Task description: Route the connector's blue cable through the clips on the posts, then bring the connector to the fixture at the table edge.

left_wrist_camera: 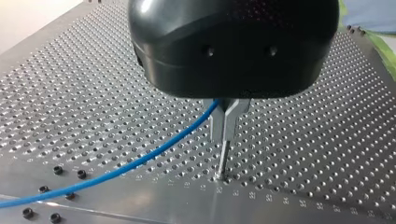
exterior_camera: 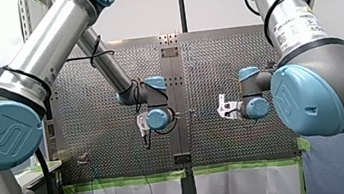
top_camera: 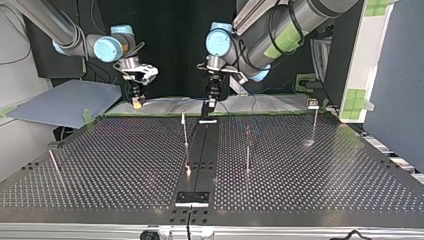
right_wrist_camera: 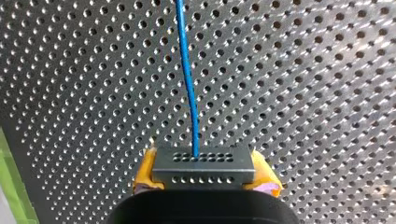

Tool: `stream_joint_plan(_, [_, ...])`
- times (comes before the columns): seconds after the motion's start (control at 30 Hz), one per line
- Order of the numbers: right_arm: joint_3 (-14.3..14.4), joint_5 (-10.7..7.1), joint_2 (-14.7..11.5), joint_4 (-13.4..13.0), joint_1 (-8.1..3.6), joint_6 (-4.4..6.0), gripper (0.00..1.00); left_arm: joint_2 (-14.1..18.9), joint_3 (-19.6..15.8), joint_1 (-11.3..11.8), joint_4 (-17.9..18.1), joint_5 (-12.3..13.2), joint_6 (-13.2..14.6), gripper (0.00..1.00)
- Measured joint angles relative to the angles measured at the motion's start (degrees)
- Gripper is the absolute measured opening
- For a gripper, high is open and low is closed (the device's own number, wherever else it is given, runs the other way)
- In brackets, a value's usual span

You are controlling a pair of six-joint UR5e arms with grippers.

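In the right wrist view my right gripper (right_wrist_camera: 203, 173) is shut with its yellow pads (right_wrist_camera: 145, 171) on the grey connector (right_wrist_camera: 203, 163). The blue cable (right_wrist_camera: 188, 84) leaves the connector's face and runs straight ahead over the perforated table. In the left wrist view my left gripper (left_wrist_camera: 226, 135) has its metal fingers shut on the blue cable (left_wrist_camera: 140, 161), just above a thin post (left_wrist_camera: 222, 162). From there the cable trails off sideways over the table. In the top view my right gripper (top_camera: 136, 101) and my left gripper (top_camera: 209, 104) hang near the far edge.
Thin posts stand on the table in the top view: one left of the centre strip (top_camera: 185, 131), one right of it (top_camera: 247, 150), one far right (top_camera: 314, 122), one leaning at the left (top_camera: 54, 162). A black fixture plate (top_camera: 192, 198) sits at the near edge.
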Motion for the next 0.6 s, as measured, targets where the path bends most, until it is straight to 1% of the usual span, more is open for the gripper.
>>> stream_joint_plan(0.27, [-1.2, -0.90, 0.4, 0.5, -1.02, 0.45, 0.00, -2.7, 1.4, -0.9, 0.3, 0.0, -0.2, 0.00])
stream_joint_plan(0.6, [-2.0, -1.10, 0.7, 0.7, -2.03, 0.58, 0.00, -3.3, 3.3, -1.2, 0.3, 0.3, -0.5, 0.00])
